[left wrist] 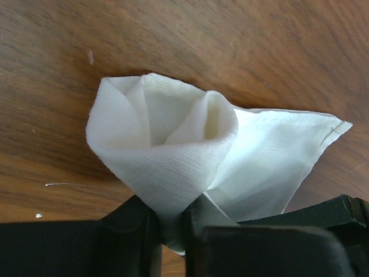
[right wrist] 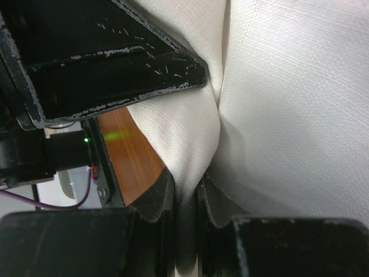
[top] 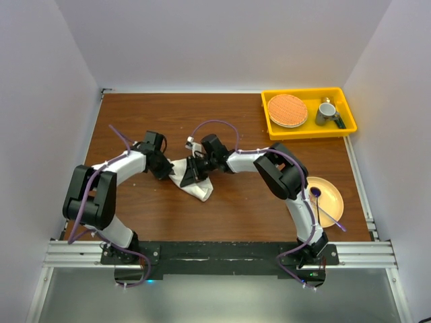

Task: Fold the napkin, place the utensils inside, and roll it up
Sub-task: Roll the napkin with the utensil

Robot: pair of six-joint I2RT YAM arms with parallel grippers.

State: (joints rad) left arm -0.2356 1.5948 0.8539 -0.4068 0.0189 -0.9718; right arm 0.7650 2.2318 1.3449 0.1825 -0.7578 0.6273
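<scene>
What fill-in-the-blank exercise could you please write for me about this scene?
1. The off-white cloth napkin is pinched by the jaws of ____ of the two arms.
2. The rectangular yellow plastic tray sits at the far ____ corner of the brown wooden table.
3. On the round yellow plate lies a silver-handled utensil with a ____ end.

Missing words: both; right; purple.

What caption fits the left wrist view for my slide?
Left gripper shut on a cone-rolled off-white cloth napkin, brown wooden table beneath.
</scene>
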